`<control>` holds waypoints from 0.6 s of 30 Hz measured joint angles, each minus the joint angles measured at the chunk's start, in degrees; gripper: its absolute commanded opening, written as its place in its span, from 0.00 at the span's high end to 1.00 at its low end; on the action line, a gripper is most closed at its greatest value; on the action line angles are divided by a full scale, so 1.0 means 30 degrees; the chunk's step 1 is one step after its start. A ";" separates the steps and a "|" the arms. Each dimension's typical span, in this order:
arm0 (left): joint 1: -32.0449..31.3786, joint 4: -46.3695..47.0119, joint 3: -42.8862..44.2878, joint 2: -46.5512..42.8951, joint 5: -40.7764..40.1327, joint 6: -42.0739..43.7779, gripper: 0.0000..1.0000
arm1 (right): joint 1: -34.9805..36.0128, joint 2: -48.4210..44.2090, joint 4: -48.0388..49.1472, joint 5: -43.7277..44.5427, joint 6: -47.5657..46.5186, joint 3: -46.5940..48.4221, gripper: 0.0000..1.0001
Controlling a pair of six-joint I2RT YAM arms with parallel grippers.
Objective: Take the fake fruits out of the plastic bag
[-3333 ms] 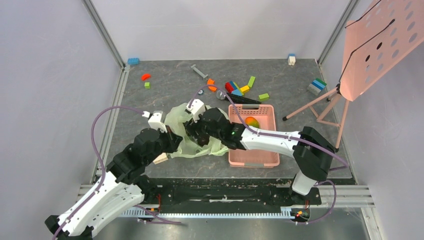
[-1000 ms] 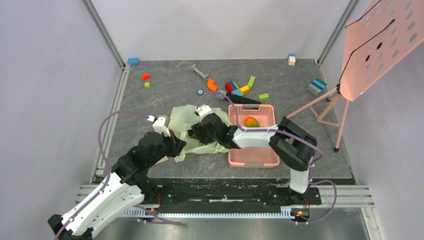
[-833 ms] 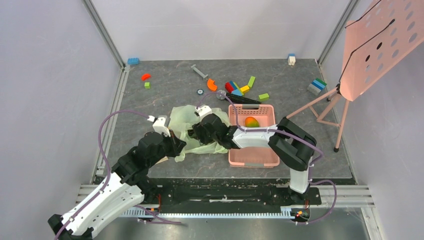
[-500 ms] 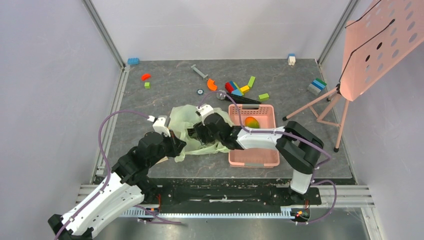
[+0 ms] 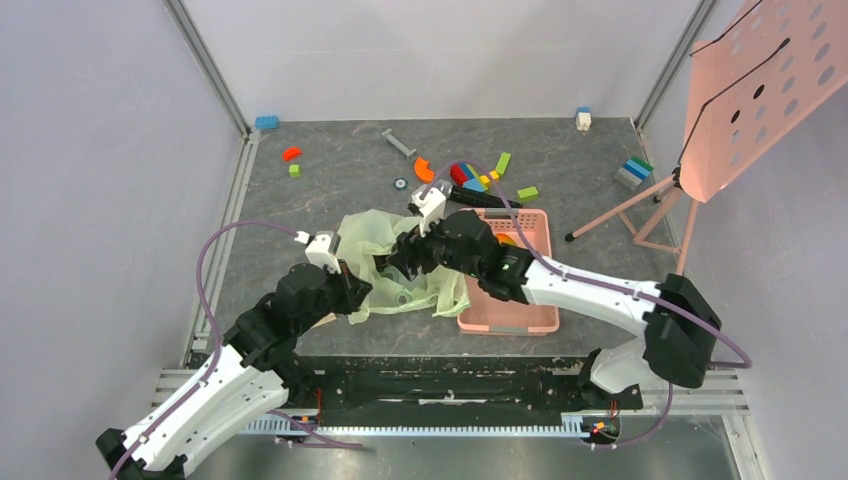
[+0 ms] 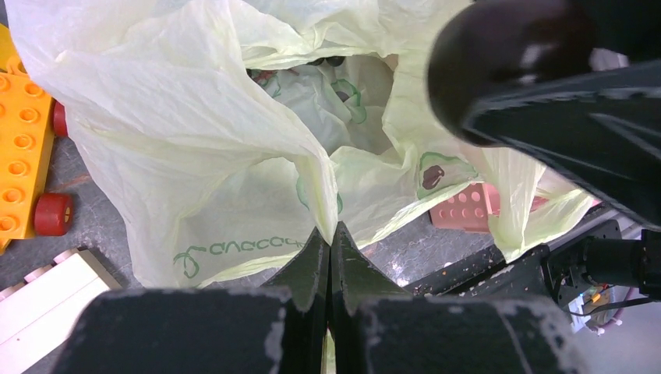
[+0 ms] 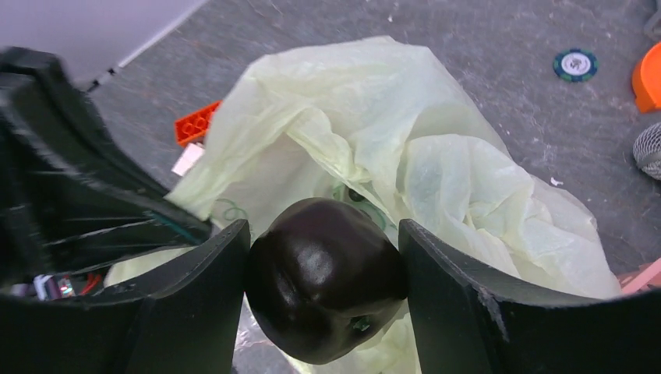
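Note:
The pale green plastic bag [image 5: 385, 240] lies crumpled left of the pink basket [image 5: 512, 314]. My left gripper [image 5: 360, 297] is shut on a fold of the bag's near edge [image 6: 330, 204] and holds its mouth up. My right gripper [image 5: 402, 262] is above the bag's opening, shut on the small dark brown round fruit [image 7: 326, 287], which is clear of the bag [image 7: 390, 132]. That fruit also shows at the top right of the left wrist view [image 6: 503, 58]. Small dark shapes [image 6: 326, 60] show deep inside the bag. The mango [image 5: 508, 240] lies in the basket, mostly hidden by my right arm.
Coloured toy blocks [image 5: 478, 176] and a poker chip [image 5: 400, 184] lie behind the bag. An orange block [image 6: 19, 148] sits beside the bag. A pink perforated board on a stand [image 5: 750, 95] is at the right. A blue block [image 5: 266, 122] is in the far left corner.
My right gripper has risen out of the bag with the dark brown fruit; its elbow swung right. My left gripper kept its hold on the bag.

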 measured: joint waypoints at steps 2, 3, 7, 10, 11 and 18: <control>0.0000 0.0000 0.0000 0.0000 -0.0007 0.0007 0.98 | 0.0000 -0.0882 -0.0321 -0.0335 -0.0007 -0.0036 0.55; 0.0000 0.0000 0.0007 -0.0007 0.0000 0.0007 0.98 | 0.0000 -0.1260 -0.0474 -0.0408 -0.0015 -0.0036 0.56; 0.0000 0.0109 0.0007 0.0000 0.0029 0.0153 0.98 | -0.0138 -0.3009 -0.1421 -0.0306 -0.0124 -0.0036 0.58; 0.0000 0.0189 0.0007 0.0015 0.0044 0.0233 0.98 | -0.0678 -0.4524 -0.2623 0.0313 -0.0255 -0.0036 0.59; 0.0000 0.0248 0.0007 0.0044 0.0051 0.0299 0.98 | -0.1020 -0.5020 -0.3038 0.0612 -0.0284 -0.0051 0.60; 0.0000 0.0444 0.0007 0.0605 0.0131 0.0386 0.95 | -0.4466 -0.7963 -0.5326 0.3599 -0.0707 -0.2106 0.62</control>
